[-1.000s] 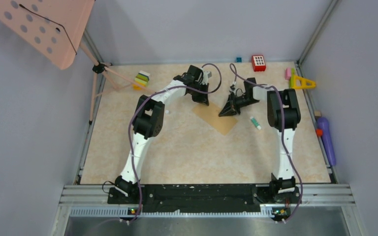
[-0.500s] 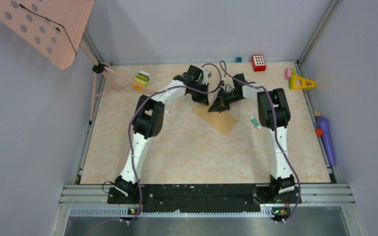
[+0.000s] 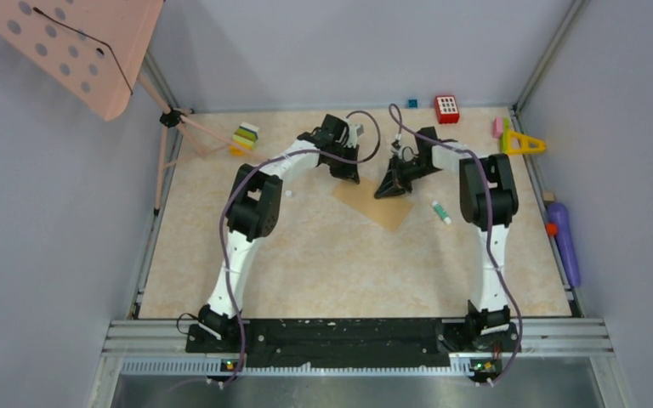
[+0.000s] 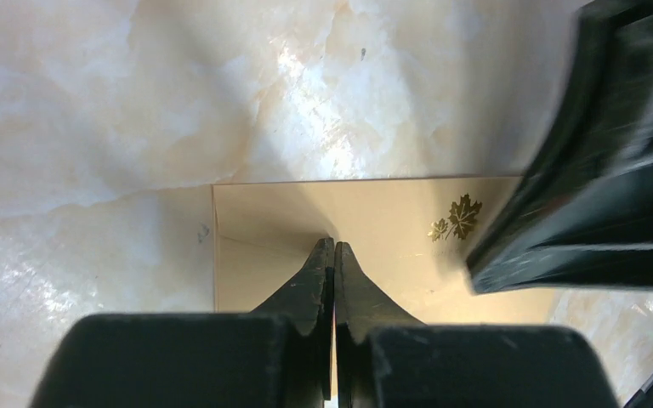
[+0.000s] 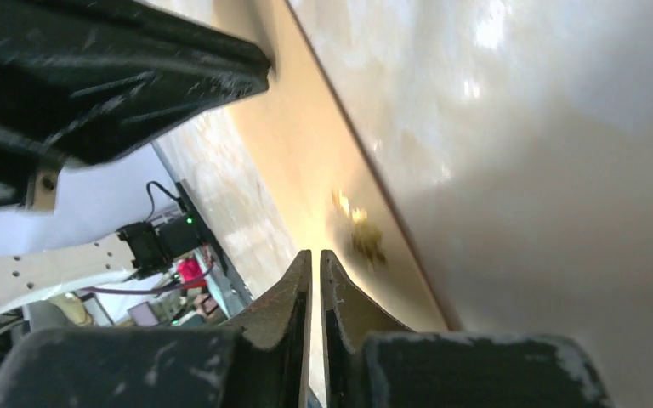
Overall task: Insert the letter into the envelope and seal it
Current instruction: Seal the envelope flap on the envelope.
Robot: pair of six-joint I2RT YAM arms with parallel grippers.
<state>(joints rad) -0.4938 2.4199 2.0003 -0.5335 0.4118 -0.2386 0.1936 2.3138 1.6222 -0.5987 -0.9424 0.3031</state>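
The tan envelope (image 3: 374,205) lies flat on the marbled table, a gold maple leaf (image 4: 456,218) printed on it. My left gripper (image 3: 350,175) is shut, and its tips (image 4: 333,247) rest on the envelope's (image 4: 391,212) far left part near a fold line. Just to the right, my right gripper (image 3: 384,192) is shut too, with its tips (image 5: 315,255) low over the envelope (image 5: 306,144) beside the leaf (image 5: 366,239). Neither holds anything. In the left wrist view the right gripper (image 4: 595,170) fills the right side. The letter is out of view.
A green-and-white glue stick (image 3: 440,212) lies right of the envelope. Along the back are coloured blocks (image 3: 244,137), a blue cube (image 3: 411,103), a red block (image 3: 446,108) and a yellow triangle (image 3: 523,143). A purple bottle (image 3: 563,242) lies at the right edge, a pink music stand (image 3: 76,47) at the back left.
My right gripper slid left across the envelope toward the left gripper, then came back a little to the right. The left arm and the envelope have stayed put.
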